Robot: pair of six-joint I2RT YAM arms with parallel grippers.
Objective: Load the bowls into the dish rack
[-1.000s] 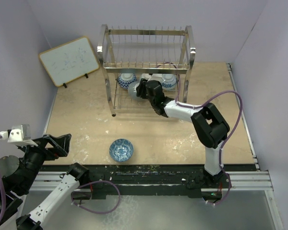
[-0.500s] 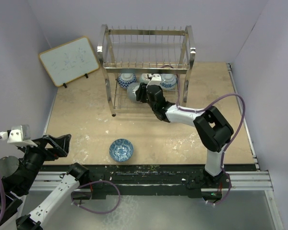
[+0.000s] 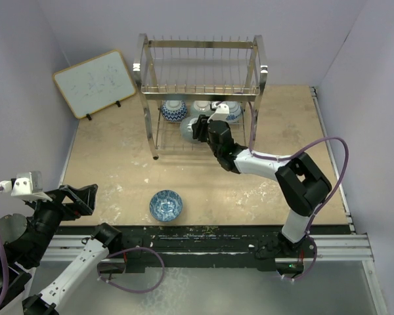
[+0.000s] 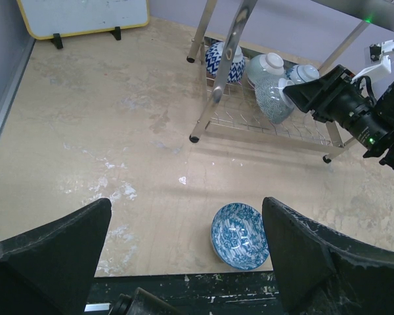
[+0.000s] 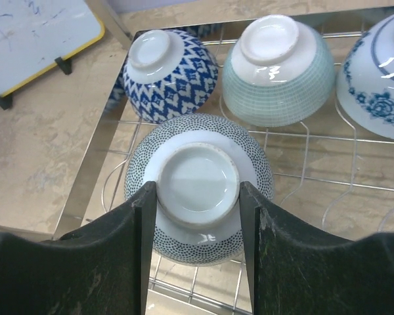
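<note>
My right gripper [image 5: 197,187] is shut on the foot ring of a dotted blue-and-white bowl [image 5: 197,239]. It holds the bowl on edge inside the lower tier of the silver wire dish rack [image 3: 200,72], at the front left [image 3: 187,126]. Behind it three bowls stand in the rack: a blue zigzag one [image 5: 171,75], a mint one [image 5: 277,65] and a blue flowered one [image 5: 381,79]. A blue-patterned bowl [image 3: 165,205] sits upright on the table near the front edge, also in the left wrist view [image 4: 240,235]. My left gripper [image 4: 186,203] is open and empty, high above the near left edge.
A wood-framed whiteboard [image 3: 94,82] leans at the back left. The rack's upright posts [image 4: 226,59] and upper tier frame the right arm's reach. Walls close in the table on three sides.
My right gripper has shifted slightly right and up with the dotted bowl. The left arm and the blue bowl on the table have not moved.
</note>
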